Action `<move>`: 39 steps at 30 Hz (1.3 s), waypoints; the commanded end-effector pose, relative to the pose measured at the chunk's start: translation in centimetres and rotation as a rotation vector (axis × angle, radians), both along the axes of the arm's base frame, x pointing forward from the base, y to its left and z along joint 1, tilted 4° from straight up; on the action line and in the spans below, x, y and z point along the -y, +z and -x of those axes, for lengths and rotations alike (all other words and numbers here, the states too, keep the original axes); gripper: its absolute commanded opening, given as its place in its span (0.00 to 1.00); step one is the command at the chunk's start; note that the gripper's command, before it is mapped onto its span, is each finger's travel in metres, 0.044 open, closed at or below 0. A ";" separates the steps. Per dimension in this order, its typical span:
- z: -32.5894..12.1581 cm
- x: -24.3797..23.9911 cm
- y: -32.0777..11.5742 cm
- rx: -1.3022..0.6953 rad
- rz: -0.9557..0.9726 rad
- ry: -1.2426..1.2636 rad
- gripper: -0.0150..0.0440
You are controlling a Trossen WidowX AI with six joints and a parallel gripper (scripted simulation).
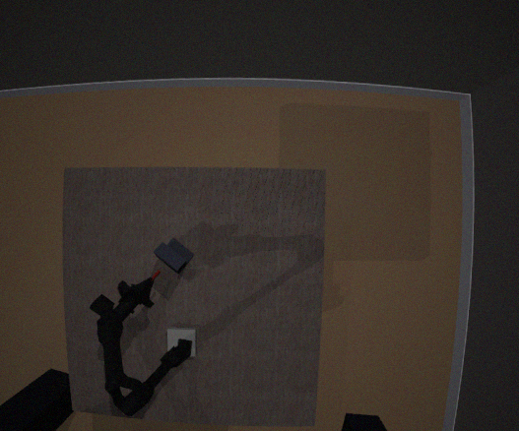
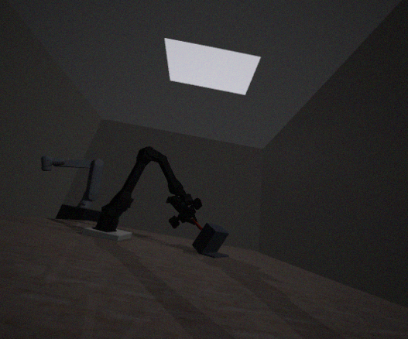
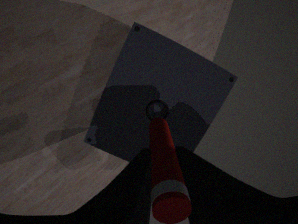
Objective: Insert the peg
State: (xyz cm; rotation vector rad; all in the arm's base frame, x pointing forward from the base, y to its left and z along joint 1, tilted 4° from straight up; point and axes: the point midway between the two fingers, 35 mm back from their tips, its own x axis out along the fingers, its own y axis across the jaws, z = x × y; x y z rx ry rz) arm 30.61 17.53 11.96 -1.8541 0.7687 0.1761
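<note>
The red round peg (image 1: 156,275) (image 2: 197,224) (image 3: 161,140) has a pale band near its rear end and points at the panel. My gripper (image 1: 152,279) (image 2: 193,220) (image 3: 163,154) is shut on the peg, which slants down out of the fingers. The dark blue-grey sloped panel (image 1: 173,257) (image 2: 210,237) (image 3: 185,75) stands in front of the fingers. Its round hole (image 3: 157,109) shows in the wrist view, with the peg's front end at the hole's lower rim. Whether the tip touches the panel or has entered the hole cannot be told.
The arm stands on a white base plate (image 1: 173,336) (image 2: 122,235). Another, grey arm (image 2: 94,179) stands behind it in the exterior view. Dark blocks show at the bottom left (image 1: 26,403) and bottom right (image 1: 362,423) of the top view. Shadows fall across the panel's face.
</note>
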 end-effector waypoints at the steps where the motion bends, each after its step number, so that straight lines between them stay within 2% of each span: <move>1: -0.1 0.1 -0.1 0.004 0.007 0.002 0.25; 39: -2.5 1.4 -1.0 0.034 0.000 -0.001 0.25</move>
